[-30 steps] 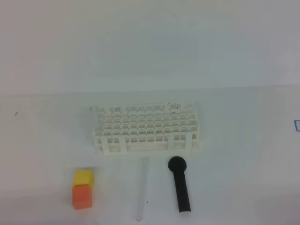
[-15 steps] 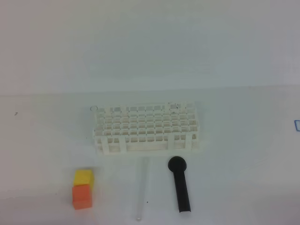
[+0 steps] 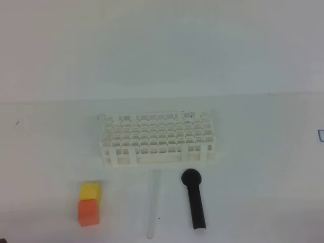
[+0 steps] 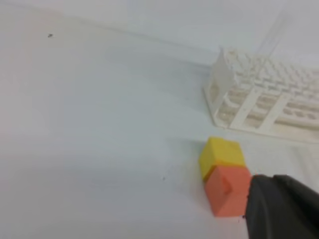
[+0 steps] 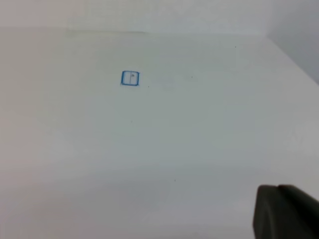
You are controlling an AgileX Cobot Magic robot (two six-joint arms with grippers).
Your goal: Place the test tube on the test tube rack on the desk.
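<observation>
The test tube (image 3: 153, 202) lies flat on the desk (image 3: 253, 192), thin and clear, just in front of the test tube rack (image 3: 157, 139) and pointing away from it. The white grid rack also shows in the left wrist view (image 4: 264, 94), at the right. Only one dark finger (image 4: 281, 206) of my left gripper is visible, low right beside the orange block. One dark finger (image 5: 286, 211) of my right gripper sits at the bottom right over bare desk; that gripper is shut. Neither gripper touches the tube.
A black round-headed stick (image 3: 194, 200) lies right of the tube. A yellow block (image 3: 90, 191) and an orange block (image 3: 88, 212) sit one behind the other at the front left. A small blue square mark (image 5: 130, 78) is on the desk far right.
A small dark bit has appeared at the bottom left corner of the exterior view. The tube, rack, stick and blocks have not moved.
</observation>
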